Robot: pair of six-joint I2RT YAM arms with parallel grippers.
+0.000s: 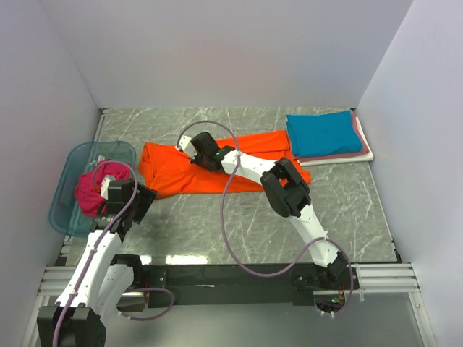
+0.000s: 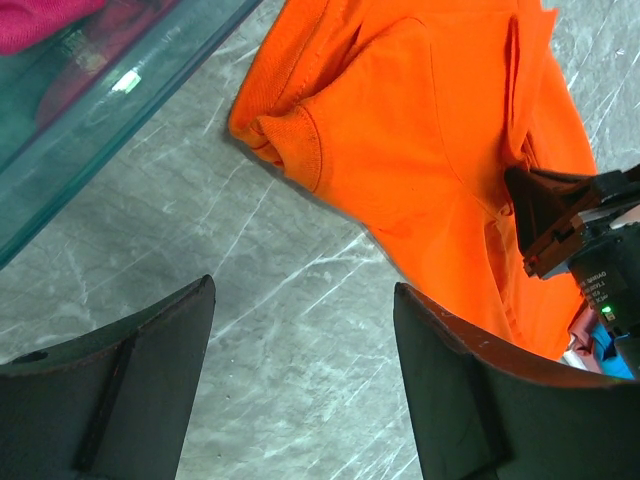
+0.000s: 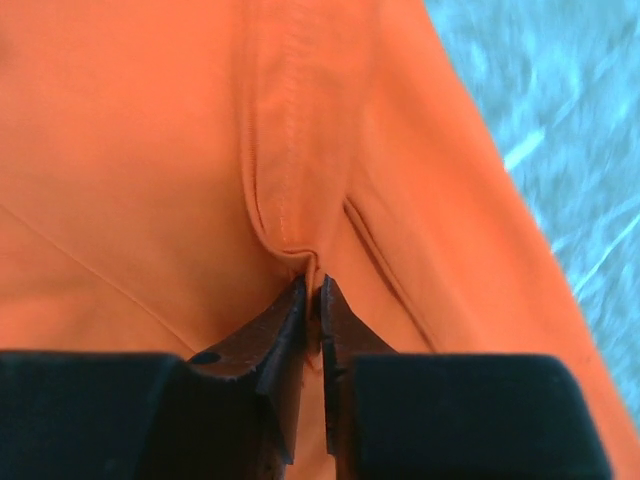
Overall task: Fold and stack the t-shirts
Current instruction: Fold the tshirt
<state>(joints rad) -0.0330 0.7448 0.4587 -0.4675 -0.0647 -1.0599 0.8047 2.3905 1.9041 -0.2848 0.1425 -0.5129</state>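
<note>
Currently we see right gripper point(image 3: 312, 287) pinching a fold of orange t-shirt point(image 1: 173, 173); left gripper point(image 2: 301, 290) wide open beside that shirt.

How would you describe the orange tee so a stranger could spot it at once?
On the marble table, look between the blue tub at the left and the folded stack at the far right. The orange tee lies there, long and rumpled. It alone is orange, and the right gripper pinches a fold of it.

top: overhead, far | wrists: close, facing down | shared: orange t-shirt point(image 1: 173, 173)
</note>
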